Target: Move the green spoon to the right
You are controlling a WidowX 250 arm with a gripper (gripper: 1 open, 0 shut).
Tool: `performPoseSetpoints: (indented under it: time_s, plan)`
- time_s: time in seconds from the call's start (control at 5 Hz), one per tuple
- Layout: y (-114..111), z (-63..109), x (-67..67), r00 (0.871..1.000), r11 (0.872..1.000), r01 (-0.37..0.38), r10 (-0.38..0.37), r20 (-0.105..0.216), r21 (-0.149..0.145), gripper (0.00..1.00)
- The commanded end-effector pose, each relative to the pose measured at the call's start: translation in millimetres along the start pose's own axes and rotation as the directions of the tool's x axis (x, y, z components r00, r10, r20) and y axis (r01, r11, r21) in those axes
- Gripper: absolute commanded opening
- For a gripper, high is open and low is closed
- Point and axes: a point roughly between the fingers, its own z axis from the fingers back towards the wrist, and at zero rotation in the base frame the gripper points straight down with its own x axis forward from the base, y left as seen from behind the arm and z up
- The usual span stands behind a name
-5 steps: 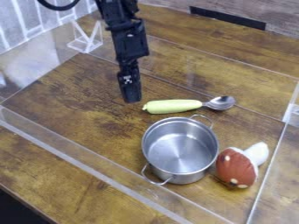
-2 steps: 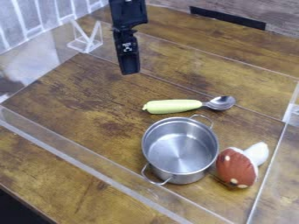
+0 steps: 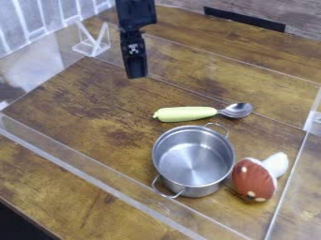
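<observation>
The green spoon (image 3: 186, 113) lies on the table (image 3: 88, 122), just beyond the steel pot (image 3: 193, 159) as the camera sees it, its pale yellow-green handle towards the left of the view and its shiny bowl towards the right, close by the pot's far handle. The tool (image 3: 137, 74) hangs well apart from it, up and to the left in the view, with its fingers closed, as far as so small and dark a shape lets one judge, and nothing shows between them. The mushroom toy (image 3: 257, 178) rests to the right of the pot, near its rim. The step in hand looks to be the retreat, with the spoon ungrasped; whether the shift to the right has already been made cannot be told from how things lie. If it has not, the next move calls for bringing the tool over the thick handle, lowering it with the fingers either side, and closing (the handle seems the kinder place to grip, the rounded bowl being likelier to slip), then carrying the spoon rightward without catching the pot's handle.
</observation>
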Motion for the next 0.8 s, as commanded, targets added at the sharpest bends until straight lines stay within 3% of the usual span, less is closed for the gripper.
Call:
performPoseSetpoints:
  time_s: [0.0,0.2,0.4,0.6]
  plan:
    - [-7.6,40.5,-0.6,0.998,0.994,0.037,-0.042,0.041,0.1,1.0]
    - [-6.5,42.4,-2.7,0.988,0.984,0.153,-0.155,0.017,0.09,1.0]
    - [-5.5,42.7,-3.4,0.967,0.964,0.256,-0.257,-0.002,0.072,1.0]
    - [-6.8,41.7,-6.6,0.956,0.954,0.292,-0.292,-0.001,0.063,1.0]
